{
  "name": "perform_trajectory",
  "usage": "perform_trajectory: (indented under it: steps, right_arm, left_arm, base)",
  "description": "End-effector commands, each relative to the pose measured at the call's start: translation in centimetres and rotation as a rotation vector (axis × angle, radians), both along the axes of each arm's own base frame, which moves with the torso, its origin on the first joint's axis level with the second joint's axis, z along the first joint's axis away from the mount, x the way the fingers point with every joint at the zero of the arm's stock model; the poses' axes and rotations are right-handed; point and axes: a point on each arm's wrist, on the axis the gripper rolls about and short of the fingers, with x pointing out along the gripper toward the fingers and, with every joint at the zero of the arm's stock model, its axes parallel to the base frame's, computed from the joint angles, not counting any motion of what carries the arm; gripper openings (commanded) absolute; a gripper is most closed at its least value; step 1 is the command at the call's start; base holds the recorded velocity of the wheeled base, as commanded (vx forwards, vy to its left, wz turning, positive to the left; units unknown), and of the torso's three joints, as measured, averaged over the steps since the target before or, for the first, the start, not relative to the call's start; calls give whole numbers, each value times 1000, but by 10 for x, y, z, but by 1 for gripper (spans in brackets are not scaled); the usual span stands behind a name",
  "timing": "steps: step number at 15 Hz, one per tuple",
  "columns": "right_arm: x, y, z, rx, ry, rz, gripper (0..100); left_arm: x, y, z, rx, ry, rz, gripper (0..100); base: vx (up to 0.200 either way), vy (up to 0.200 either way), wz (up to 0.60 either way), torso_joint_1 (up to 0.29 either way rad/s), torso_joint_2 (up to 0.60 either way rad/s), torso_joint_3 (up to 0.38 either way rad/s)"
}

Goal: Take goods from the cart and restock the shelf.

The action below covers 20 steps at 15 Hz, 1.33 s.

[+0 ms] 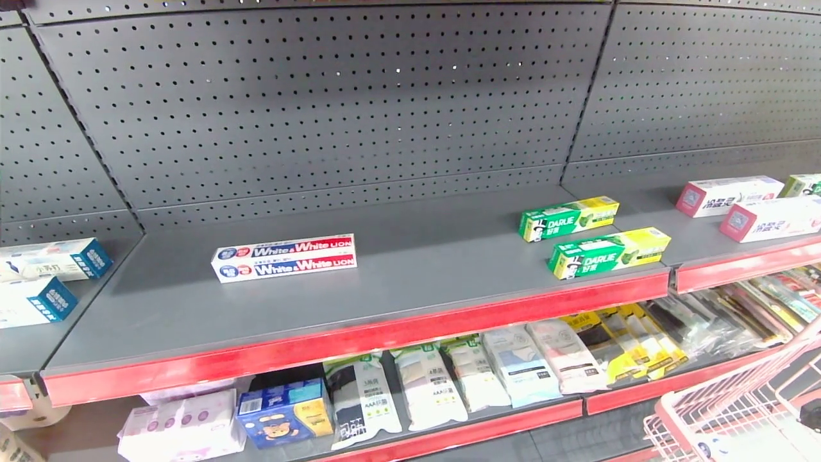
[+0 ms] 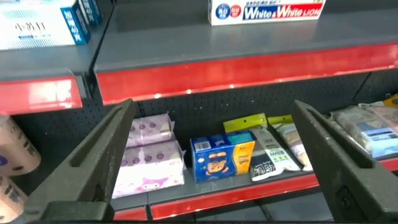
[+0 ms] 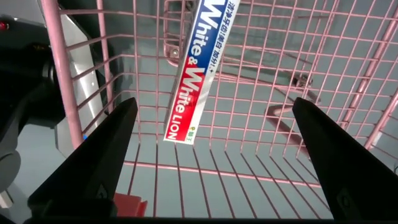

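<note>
Toothpaste box [image 3: 193,81], red/white/blue: in pink wire cart [image 3: 51,74], just ahead of R gripper [image 3: 212,102], jaws wide apart, nothing held. L gripper [image 2: 212,104]: also spread wide, empty, facing grey shelf [image 1: 397,282]. One matching box lies on it, approx. mid-shelf.

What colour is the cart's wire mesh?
Pink. The cart shows best in the right wrist view, which looks straight into its mesh.

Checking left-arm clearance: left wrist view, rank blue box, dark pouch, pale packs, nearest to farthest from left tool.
1. blue box, straight ahead of left tool.
2. dark pouch, next to it, robot's right.
3. pale packs, farther right again.
</note>
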Motion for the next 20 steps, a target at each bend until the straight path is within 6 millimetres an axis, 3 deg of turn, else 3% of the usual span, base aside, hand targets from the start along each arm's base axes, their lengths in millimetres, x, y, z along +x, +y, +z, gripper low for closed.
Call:
perform_trajectory:
  steps: [1, 13, 20]
  right_arm:
    - [2, 1, -1, 5, 2, 6, 100]
    - [8, 2, -1, 0, -2, 23, 100]
    - [21, -4, -7, -8, -25, -24, 100]
  left_arm:
    - [0, 0, 0, 0, 1, 0, 100]
    - [0, 0, 0, 0, 1, 0, 100]
    - [0, 0, 0, 0, 1, 0, 100]
  base:
    - [0, 0, 0, -168, 373, 207]
    - [0, 0, 0, -211, 498, 281]
    - [0, 0, 0, -35, 91, 56]
